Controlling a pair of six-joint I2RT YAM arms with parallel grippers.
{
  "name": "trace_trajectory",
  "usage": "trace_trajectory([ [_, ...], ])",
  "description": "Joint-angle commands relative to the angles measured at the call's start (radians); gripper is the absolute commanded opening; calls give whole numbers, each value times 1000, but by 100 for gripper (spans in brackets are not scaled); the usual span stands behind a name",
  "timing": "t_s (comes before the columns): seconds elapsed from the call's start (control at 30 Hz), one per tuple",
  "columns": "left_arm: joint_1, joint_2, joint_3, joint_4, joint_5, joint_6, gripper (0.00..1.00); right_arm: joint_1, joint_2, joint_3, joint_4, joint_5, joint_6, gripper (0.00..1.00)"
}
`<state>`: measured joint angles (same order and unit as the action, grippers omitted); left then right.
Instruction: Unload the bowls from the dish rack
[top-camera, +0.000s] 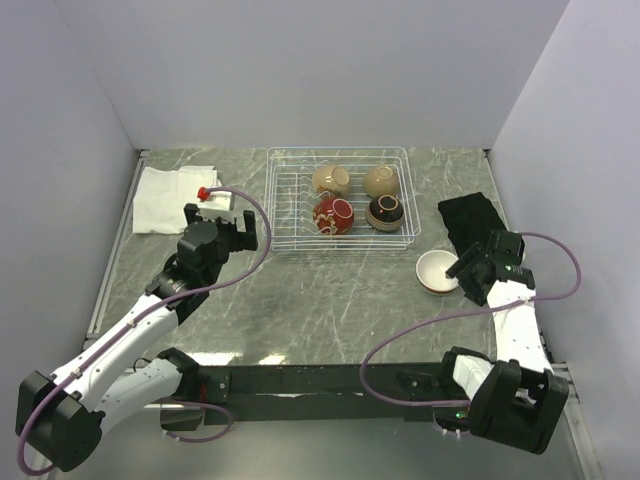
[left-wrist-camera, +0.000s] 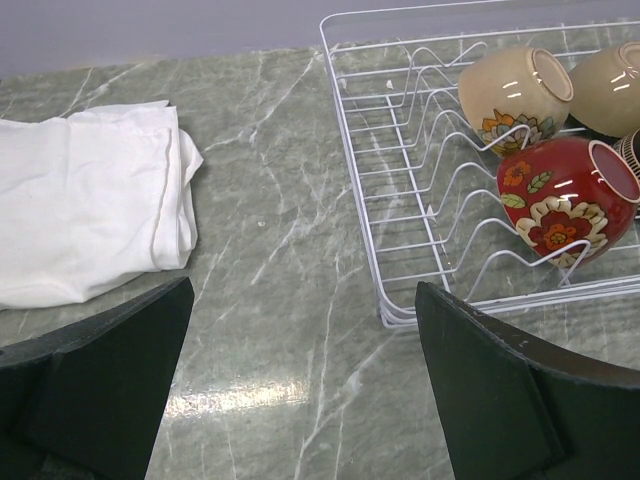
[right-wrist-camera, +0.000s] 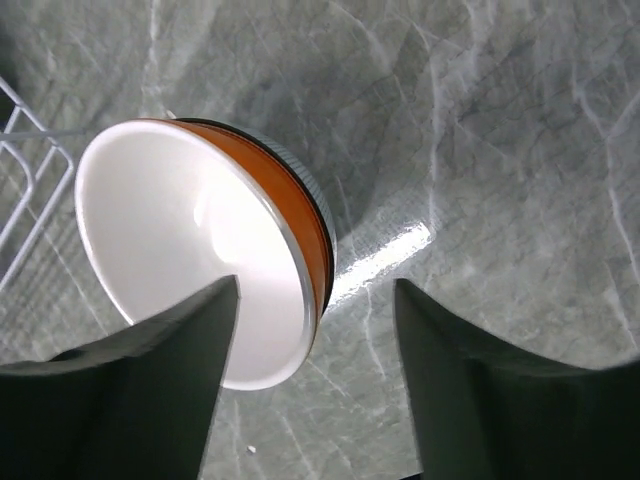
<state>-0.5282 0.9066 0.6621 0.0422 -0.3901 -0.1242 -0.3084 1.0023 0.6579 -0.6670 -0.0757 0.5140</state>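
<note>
Bowls, top view: four lean on edge among the tines in the right half of the dish rack (top-camera: 290, 205). The flowered tan bowl (top-camera: 331, 179) is far left, the plain tan bowl (top-camera: 381, 181) far right, the dark red bowl (top-camera: 333, 215) near left and the black-brown bowl (top-camera: 385, 212) near right.
Orange bowl, top view: the orange bowl (top-camera: 436, 273) stands upright on the table (top-camera: 330, 300), white inside up, just off the rack's near right corner.
Right gripper, top view: the right gripper (top-camera: 462, 271) reaches over the orange bowl's right rim, and a black cloth (top-camera: 470, 215) lies just beyond it.
Left gripper, top view: the left gripper (top-camera: 222, 221) hangs over the table between the rack and a folded white cloth (top-camera: 165, 198).
Left wrist view, gripper: both fingers are spread wide with only marbled table between them, and nothing is held.
Left wrist view, rack: the rack lies ahead to the right. The flowered tan and dark red bowls are propped on tines with foot rings showing. The plain tan bowl is behind them, a sliver of the black-brown bowl shows at the frame edge, and the white cloth is to the left.
Right wrist view, gripper: the jaws are parted and straddle the orange bowl's rim. One finger is over the white inside, the other is outside and clear of the orange wall. Whether the inner finger touches cannot be told.
Right wrist view, bowl: the orange bowl rests on the table, with a corner of rack wire at the left edge.
</note>
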Motion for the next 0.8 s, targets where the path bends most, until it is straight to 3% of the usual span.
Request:
trace_trajectory([
  [0.0,-6,0,4,44,2,0,99,-6,-80,58,-19,50,-11,80],
  [0.13,-6,9,2,47,7,-11,100,32,-113,137,-51,74,-11,86],
  [0.33,-6,21,5,47,13,-43,99,284,-133,268,-20,227,6,100],
  [0.53,-4,35,21,10,5,-97,99,535,-1,417,13,332,-55,100],
  [0.77,25,51,44,-66,-12,-127,99,785,271,616,78,407,-166,100],
])
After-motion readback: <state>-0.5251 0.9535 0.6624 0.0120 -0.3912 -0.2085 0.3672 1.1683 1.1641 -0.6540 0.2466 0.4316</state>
